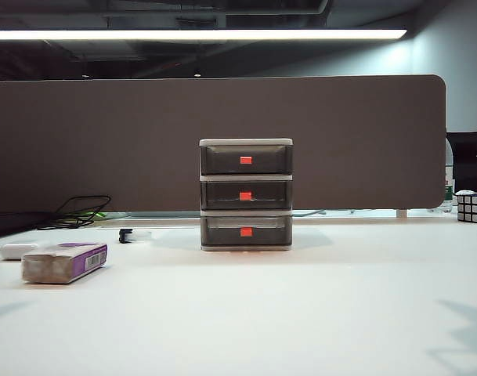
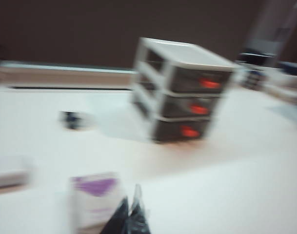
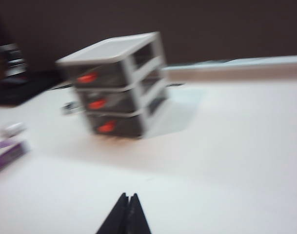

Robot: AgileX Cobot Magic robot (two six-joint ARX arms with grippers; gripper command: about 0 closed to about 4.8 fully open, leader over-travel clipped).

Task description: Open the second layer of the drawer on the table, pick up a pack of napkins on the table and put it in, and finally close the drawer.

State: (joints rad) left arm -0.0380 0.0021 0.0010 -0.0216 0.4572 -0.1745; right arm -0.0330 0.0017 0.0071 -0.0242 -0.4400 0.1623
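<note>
The drawer [image 1: 245,195] stands mid-table, a grey three-tier cabinet with all tiers pushed in. Its second layer [image 1: 246,195] is the middle tier with a red-orange tab. The pack of napkins [image 1: 64,262] lies at the left on the white table [image 1: 301,313], beige with a purple side. Neither arm shows in the exterior view. In the blurred left wrist view my left gripper [image 2: 131,202] hangs shut and empty, in the air short of the pack of napkins [image 2: 95,200] without holding it, the drawer [image 2: 180,97] far ahead. My right gripper [image 3: 128,197] is shut and empty, well short of the drawer [image 3: 116,87].
A small white rounded case [image 1: 17,251] lies left of the pack. A small black-and-white object [image 1: 132,234] sits left of the cabinet. A puzzle cube [image 1: 472,207] stands at the far right. A brown partition [image 1: 215,141] closes off the back, with black cables [image 1: 77,213] at its foot.
</note>
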